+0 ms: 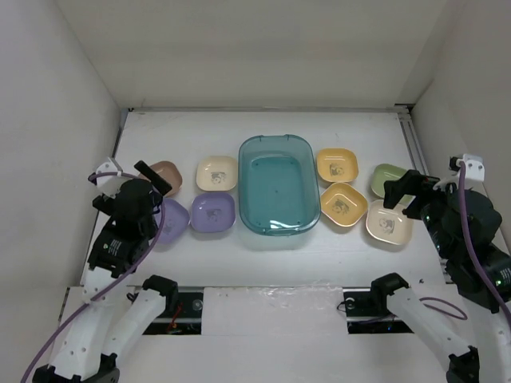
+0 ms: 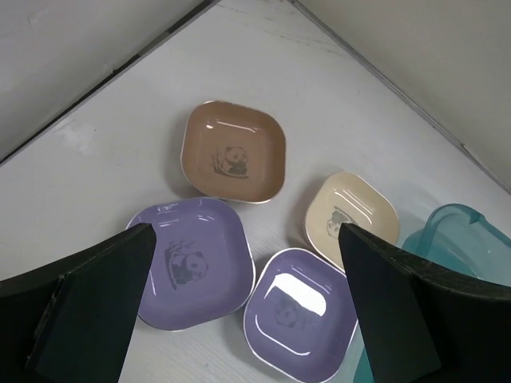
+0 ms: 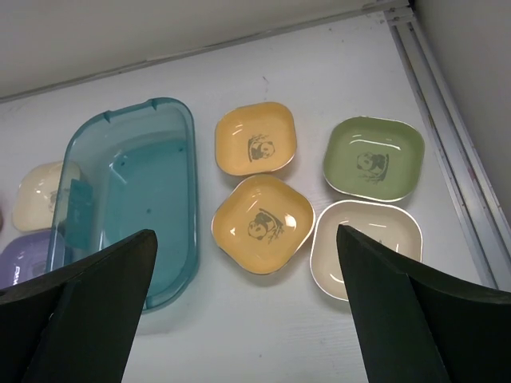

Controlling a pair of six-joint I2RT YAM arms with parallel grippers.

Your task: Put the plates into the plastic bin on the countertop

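1. Left gripper (image 2: 245,231) hangs open and empty near two purple plates (image 2: 192,271).
2. Right gripper (image 3: 245,233), also open, hangs near a cream plate (image 3: 366,247).
3. Four plates lie on the countertop (image 1: 263,255) each side of the bin (image 1: 275,187).

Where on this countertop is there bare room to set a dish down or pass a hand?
Free: the strip between the plastic bin and the back wall; the near strip in front of the bin. Crowded: both sides of the bin, four plates each, nearly touching.
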